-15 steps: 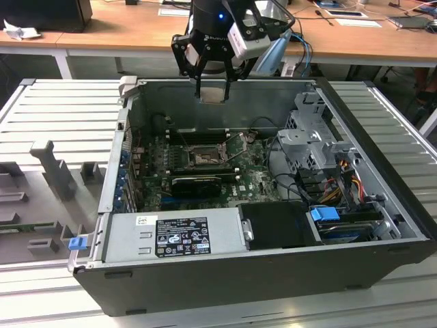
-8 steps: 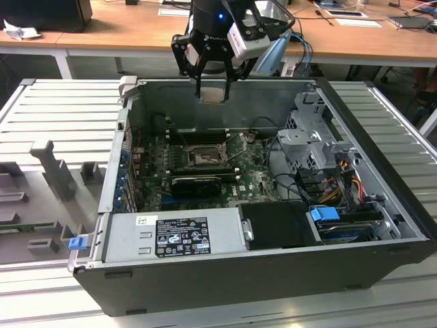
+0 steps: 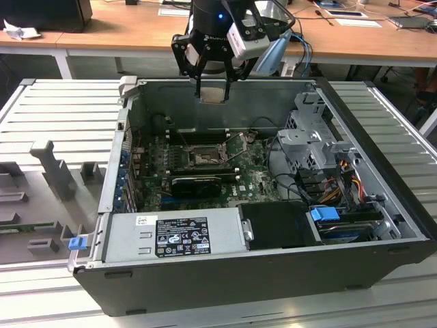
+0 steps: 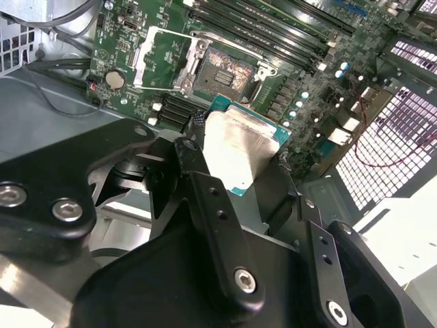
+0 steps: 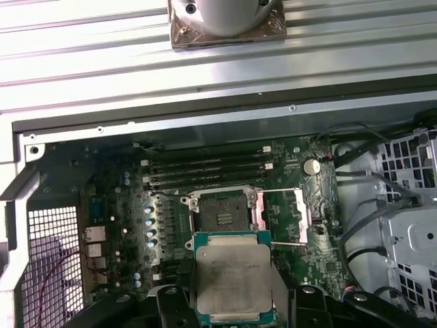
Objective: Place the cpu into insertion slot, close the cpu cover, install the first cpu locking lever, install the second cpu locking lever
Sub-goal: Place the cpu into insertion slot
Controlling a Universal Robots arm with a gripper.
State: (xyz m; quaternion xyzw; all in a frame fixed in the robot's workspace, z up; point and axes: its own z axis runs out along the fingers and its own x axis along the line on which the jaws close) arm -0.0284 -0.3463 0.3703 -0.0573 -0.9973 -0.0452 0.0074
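My claw (image 3: 212, 89) is clamped on the cpu (image 5: 232, 280). Its black fingers (image 4: 198, 171) press on two opposite edges of the chip, and the pale metal top faces the wrist cameras. In the exterior view the claw hangs high over the open computer case (image 3: 225, 287), above the case wall on the far side from the camera. The chip is in the air, clear of the board.

The insertion slot (image 5: 222, 215) is below it on the green board, bare, with its dark contact field exposed. In both wrist views the held chip appears just beside the slot, with a strip of the slot's silver rim showing between them. The cpu cover (image 5: 283, 215) is swung off the slot and lies on the side toward the round coin cell (image 5: 312, 166). The long memory slots (image 5: 205, 171) run along another side of the slot.

Further out, the grey power-supply box (image 3: 174, 236) sits along the case's near wall in the exterior view. The case lies on its side in the middle of the ribbed grey desk (image 3: 61, 109).
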